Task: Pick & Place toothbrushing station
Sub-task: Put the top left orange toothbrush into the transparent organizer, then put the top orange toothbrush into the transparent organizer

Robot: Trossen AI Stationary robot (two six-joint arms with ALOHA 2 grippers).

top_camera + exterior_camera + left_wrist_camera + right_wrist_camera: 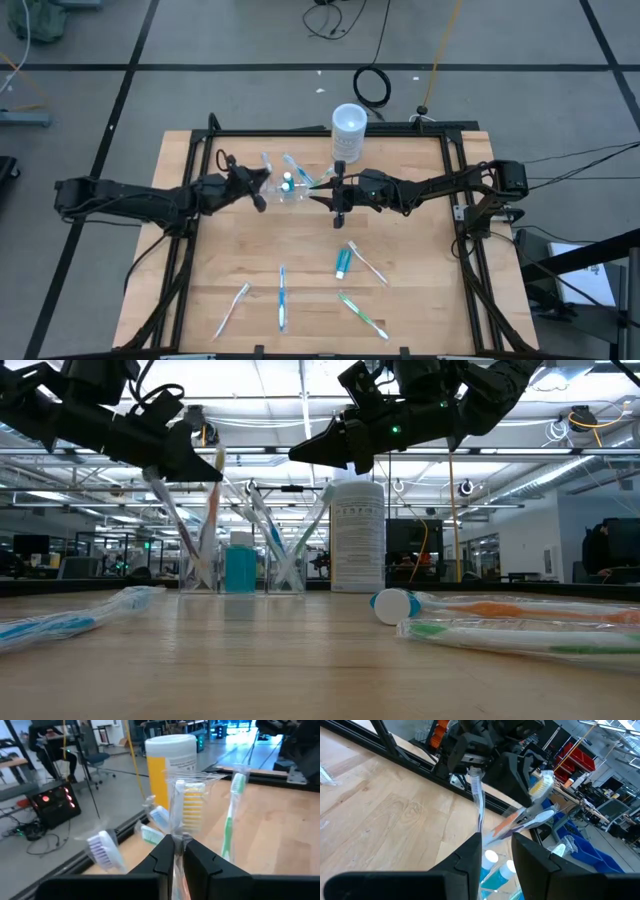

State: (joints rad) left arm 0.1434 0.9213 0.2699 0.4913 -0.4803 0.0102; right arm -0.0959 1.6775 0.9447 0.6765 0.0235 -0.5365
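Hovering over the far part of the worktop (pixel 300 250), the left gripper (pixel 258 190) pinches a wrapped yellow-bristled toothbrush (pixel 186 802) between nearly closed fingers (pixel 161 860), at the clear toothbrushing station (pixel 290 186). That station stands on the wood beside the white cylindrical canister (pixel 347 131) and holds upright toothbrushes and a teal tube (pixel 240 568). Facing it from the other side, the right gripper (pixel 337 192) has its fingers (pixel 470 857) parted, gripping nothing. More wrapped toothbrushes (pixel 282 297) lie nearer the front edge.

Dark jointed arms, black cables looped alongside, blunt black fingers (pixel 200 865).
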